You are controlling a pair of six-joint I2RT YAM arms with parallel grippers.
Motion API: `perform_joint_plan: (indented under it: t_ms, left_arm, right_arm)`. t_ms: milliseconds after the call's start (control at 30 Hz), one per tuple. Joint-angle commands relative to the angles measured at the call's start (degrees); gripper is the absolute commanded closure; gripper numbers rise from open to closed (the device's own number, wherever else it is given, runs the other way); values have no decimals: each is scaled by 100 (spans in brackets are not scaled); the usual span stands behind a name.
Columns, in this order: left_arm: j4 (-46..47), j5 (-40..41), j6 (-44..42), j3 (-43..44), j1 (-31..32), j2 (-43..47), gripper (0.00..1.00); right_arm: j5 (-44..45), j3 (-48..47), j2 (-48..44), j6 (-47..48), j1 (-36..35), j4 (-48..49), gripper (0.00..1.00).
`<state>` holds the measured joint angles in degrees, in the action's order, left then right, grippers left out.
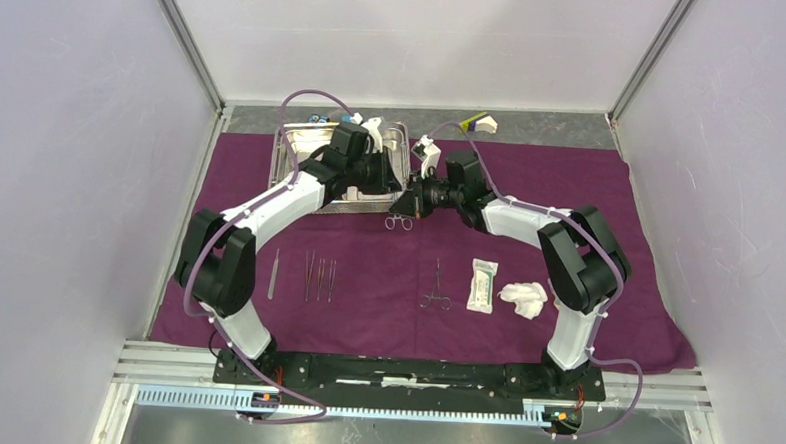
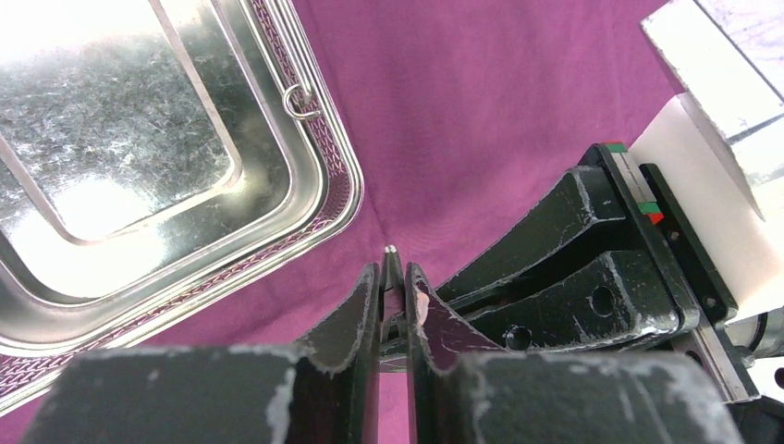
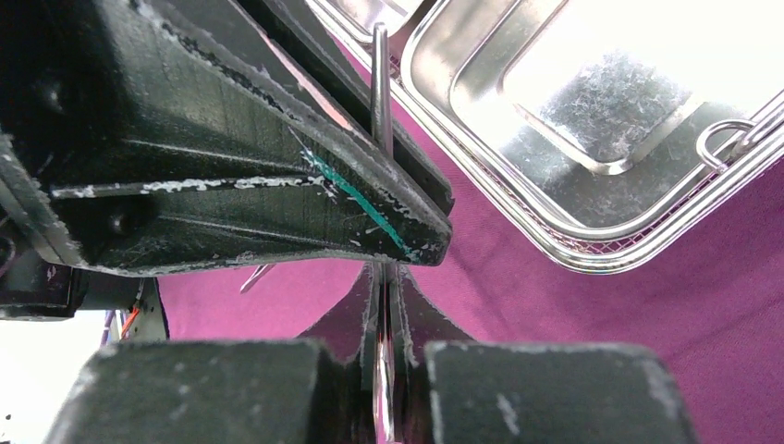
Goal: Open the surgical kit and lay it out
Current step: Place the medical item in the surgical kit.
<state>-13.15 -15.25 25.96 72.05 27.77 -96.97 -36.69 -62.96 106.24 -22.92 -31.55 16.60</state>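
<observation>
From above, both arms reach in over the dark purple cloth [image 1: 571, 190] on the table and meet just off the near right corner of the steel tray [image 1: 280, 157]. The left claw [image 1: 398, 190] and right claw [image 1: 418, 199] sit tip to tip on one pair of ring-handled forceps [image 1: 399, 220]. Its rings point toward the robot's bases and its long axis runs roughly far to near. Nearer the bases lie a row of tweezers [image 1: 320, 277], a second forceps [image 1: 436, 286], a white packet [image 1: 482, 284] and gauze [image 1: 523, 298], well apart from the claws. In the left wrist view, the left claw's fingers [image 2: 362, 305] are pressed almost together, pinching a slim metal tip that pokes out beyond them, with the tray just to one side. In the right wrist view, the right claw's fingers [image 3: 407, 319] are clamped flat on the same thin steel. The shaft rises past the left claw above, toward the tray rim. This looks like a hand-over, and either arm seems equally near. The setting-down spot likely lies toward the bases, along the forceps' own axis.
</observation>
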Motion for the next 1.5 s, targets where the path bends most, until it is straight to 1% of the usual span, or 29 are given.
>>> perform_joint_plan:
  t_ms: [0,33,100,133,233,267,333,400,533,667,800,967,1067,1233,1467]
  left_arm:
    - [200,-80,-105,91,-6,26,95]
    - [234,-106,-215,75,-23,69,97]
    - [326,-119,-446,14,-67,155,98]
    - [323,-92,-548,3,-106,198,98]
    - [197,-75,-724,-24,-233,316,98]
    - [119,-48,-776,-17,-254,356,98]
    - [-110,3,-867,-16,-248,436,98]
    - [-320,4,-845,-63,-237,520,98]
    - [-895,144,-696,-121,-113,535,98]
    - [-1462,197,-556,-153,311,453,98]
    - [-1547,-32,-123,-369,646,450,98]
    - [-1661,-91,272,-386,1067,129,98]
    - [-1780,-140,487,-407,1212,-110,98]
    - [-1874,28,723,-394,1290,-384,98]
    - [-1973,184,1130,-367,1436,-459,98]
  right_arm:
    - [-23,-75,-171,25,-29,204,91]
    - [-6,-55,-202,78,-27,180,88]
    - [29,-48,-281,239,-27,100,81]
    - [37,-37,-345,340,-27,47,76]
    - [127,-32,-585,889,-20,-289,57]
    - [186,-21,-678,1151,0,-432,53]
    - [310,63,-955,1613,62,-719,46]
    - [406,236,-1243,2057,199,-930,43]
    - [592,673,-1734,2642,731,-1097,41]
    - [641,807,-1936,2952,1395,-1379,41]
    - [834,1134,-2221,3243,1936,-1382,41]
    - [870,1596,-2646,3452,2402,-1390,41]
    - [839,1789,-2890,3602,2561,-1418,40]
    - [875,2030,-3198,3803,2701,-1479,40]
    - [641,2216,-3344,3762,2951,-1405,40]
